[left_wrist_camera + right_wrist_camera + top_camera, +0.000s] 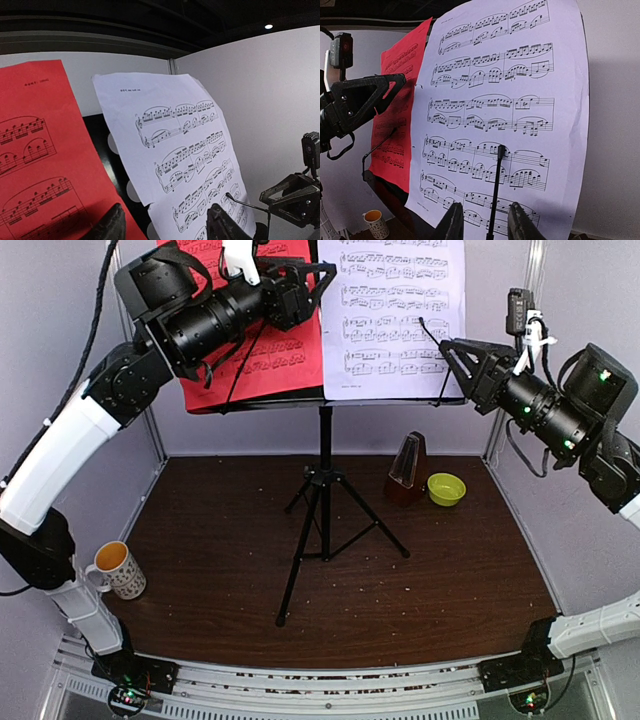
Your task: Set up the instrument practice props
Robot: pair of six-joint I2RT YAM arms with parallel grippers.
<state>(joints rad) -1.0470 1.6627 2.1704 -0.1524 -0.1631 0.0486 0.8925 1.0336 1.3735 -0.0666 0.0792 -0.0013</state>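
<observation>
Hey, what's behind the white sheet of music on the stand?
Only a strip of the black perforated stand panel shows, in the gap between the white sheet and the red sheet. The rest behind the white sheet is covered by the paper.

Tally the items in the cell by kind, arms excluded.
music stand: 1
music sheets: 2 (red sheet, white sheet)
metronome: 1
bowl: 1
mug: 1
Total: 6
</observation>
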